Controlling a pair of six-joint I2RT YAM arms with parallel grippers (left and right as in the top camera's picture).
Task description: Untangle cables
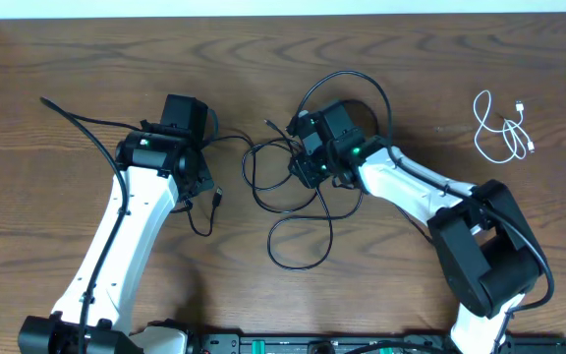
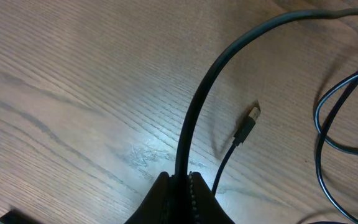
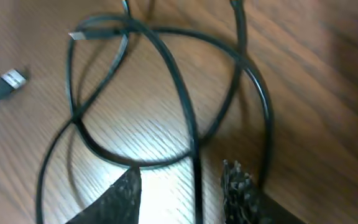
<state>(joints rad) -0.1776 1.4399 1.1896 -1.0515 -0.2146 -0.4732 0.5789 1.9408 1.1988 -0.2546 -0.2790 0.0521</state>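
Cables tangled on tabletop under right gripper; its jaws partly apart, one strand between, unpinched. Left of right gripper, left gripper clamped on strand, likely anchoring it for pull. Well right, white cable, separate.

Brown wood-grain table, pale strip along its far edge, soft glare on the wood

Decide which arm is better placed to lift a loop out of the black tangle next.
Right. The right gripper stands open astride a strand of the black cables. The left gripper is shut on one cable, off to the side.
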